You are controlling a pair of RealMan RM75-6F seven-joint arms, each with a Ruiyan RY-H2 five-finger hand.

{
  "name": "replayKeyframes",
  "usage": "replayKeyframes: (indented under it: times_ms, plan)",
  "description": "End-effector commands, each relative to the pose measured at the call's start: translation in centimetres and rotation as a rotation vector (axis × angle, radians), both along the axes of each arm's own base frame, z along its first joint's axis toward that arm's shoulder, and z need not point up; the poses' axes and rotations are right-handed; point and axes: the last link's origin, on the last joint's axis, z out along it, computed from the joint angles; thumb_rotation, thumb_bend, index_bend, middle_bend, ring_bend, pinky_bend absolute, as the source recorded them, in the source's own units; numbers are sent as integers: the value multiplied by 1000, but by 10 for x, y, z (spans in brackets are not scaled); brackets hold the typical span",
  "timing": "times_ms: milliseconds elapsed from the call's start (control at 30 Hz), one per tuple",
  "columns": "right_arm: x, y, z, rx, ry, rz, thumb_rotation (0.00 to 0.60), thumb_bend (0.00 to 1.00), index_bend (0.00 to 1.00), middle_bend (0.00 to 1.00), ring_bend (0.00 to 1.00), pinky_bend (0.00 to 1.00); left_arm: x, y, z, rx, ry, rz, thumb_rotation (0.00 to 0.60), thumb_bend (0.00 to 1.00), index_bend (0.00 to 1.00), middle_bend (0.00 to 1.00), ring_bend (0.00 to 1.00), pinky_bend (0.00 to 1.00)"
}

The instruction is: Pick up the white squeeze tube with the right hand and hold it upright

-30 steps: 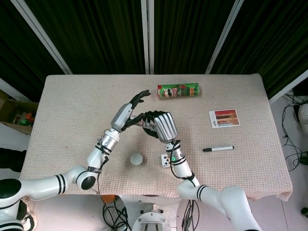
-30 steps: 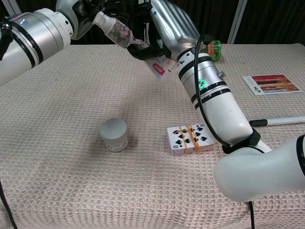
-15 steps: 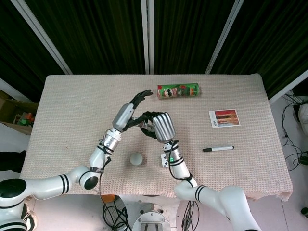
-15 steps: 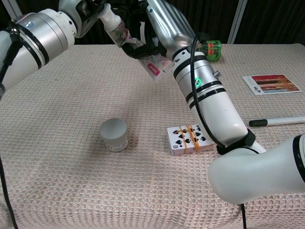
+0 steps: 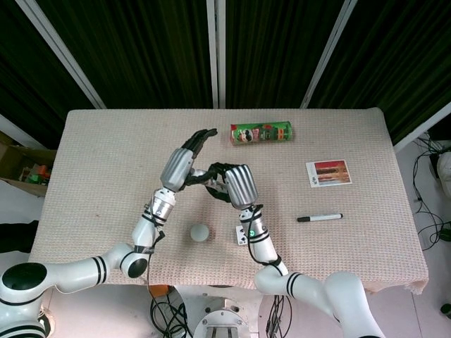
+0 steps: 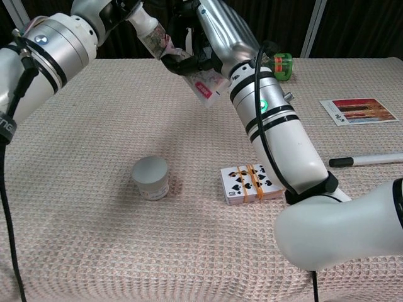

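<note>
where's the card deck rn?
Chest view: the card deck lies on the table, right of the grey cup, against the right forearm.

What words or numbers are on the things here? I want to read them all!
"10", with spade pips: top card of the banded card deck.
Green can: printing too blurred to read.
Squeeze tube: pink label, print too small to read.
Photo card: small marks at one edge, unreadable.
Marker and grey cup: no text visible.
</note>
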Motion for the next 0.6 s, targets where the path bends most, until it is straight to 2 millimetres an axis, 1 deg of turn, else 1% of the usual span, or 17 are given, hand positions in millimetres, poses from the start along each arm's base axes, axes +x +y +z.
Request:
replayKeyframes:
  times_ms: [33, 200, 400, 500, 600]
  plan:
    - [1, 0, 0, 6, -4, -2, 600, 631, 943, 806, 724, 893, 2, 1, -2, 40, 30, -5, 0, 0, 86, 142, 62, 162]
    - [1, 1, 1, 14, -12, -3, 600, 631, 943, 806, 724, 893, 3, 1, -5, 72, 79, -14, 0, 0, 87, 144, 62, 161]
    - [4, 1, 3, 14, -19, 3, 600, 632, 945, 807, 724, 892, 3, 1, -8, 45, 89, -12, 0, 0, 87, 144, 62, 161]
    - [1, 2, 2, 16, -14, -3, 600, 631, 945, 807, 724, 892, 3, 1, -5, 53, 86, -13, 0, 0, 87, 144, 62, 161]
    - [-7, 1, 2, 16, -4, -20, 600, 631, 945, 807, 724, 893, 0, 5, 8, 86, 47, 10, 0, 0, 87, 144, 62, 161]
